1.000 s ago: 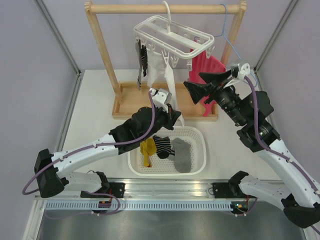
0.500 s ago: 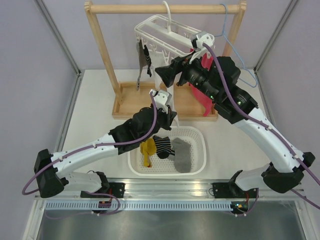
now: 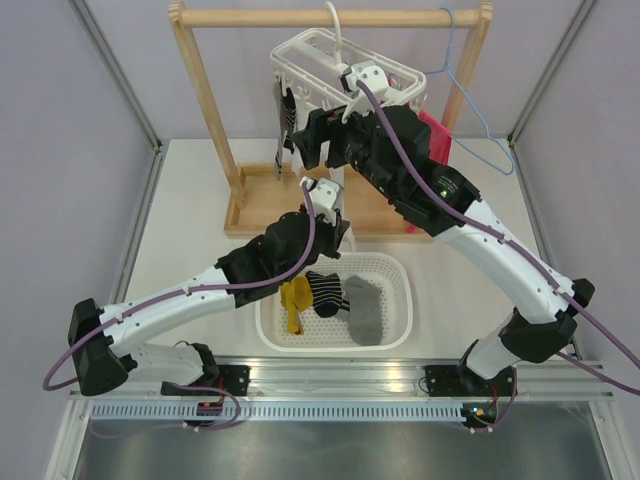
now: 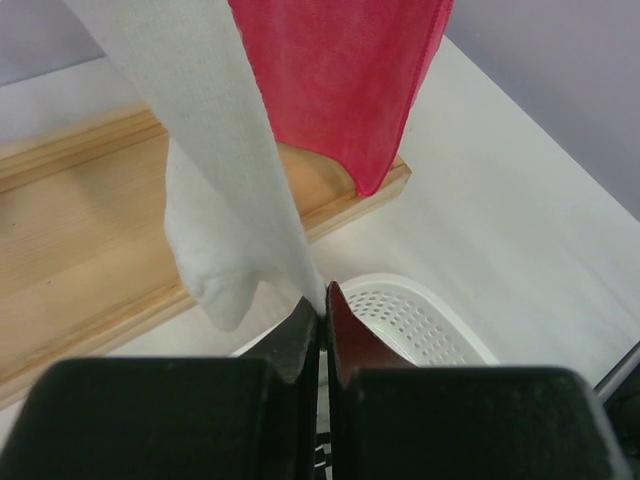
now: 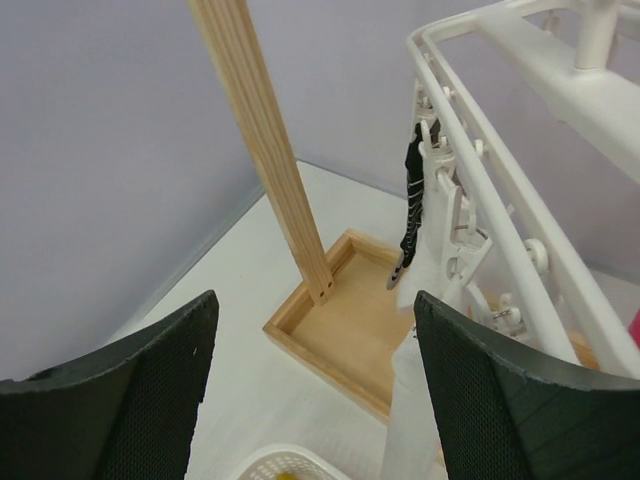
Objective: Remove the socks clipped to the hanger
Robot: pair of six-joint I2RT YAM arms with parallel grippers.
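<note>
The white hanger point(image 3: 395, 75) hangs by its hook from the wooden rail. A black-and-white striped sock point(image 3: 289, 120) and a grey one point(image 3: 277, 135) are clipped at its left end. A white sock point(image 3: 338, 180) hangs below it, and my left gripper point(image 3: 343, 230) is shut on its lower edge; in the left wrist view the gripper point(image 4: 322, 300) pinches the white sock point(image 4: 225, 190) at the fingertips. My right gripper point(image 3: 308, 140) stands open in front of the hanger's left side. The right wrist view shows the hanger point(image 5: 480, 170), striped sock point(image 5: 411, 200) and white sock point(image 5: 415, 410) ahead of the right gripper point(image 5: 315, 330).
A white basket point(image 3: 398, 270) below the rack holds a yellow sock point(image 3: 293, 302), a striped sock point(image 3: 325, 290) and a grey sock point(image 3: 365, 308). A red towel point(image 3: 435, 135) and blue wire hanger point(image 3: 470, 100) hang at the right. The rack's wooden post point(image 5: 265, 150) and base tray point(image 3: 250, 205) stand close.
My right arm has swung left from the right side of the rack to the front of the hanger, jaws still open. The left gripper has kept its hold on the white sock.
</note>
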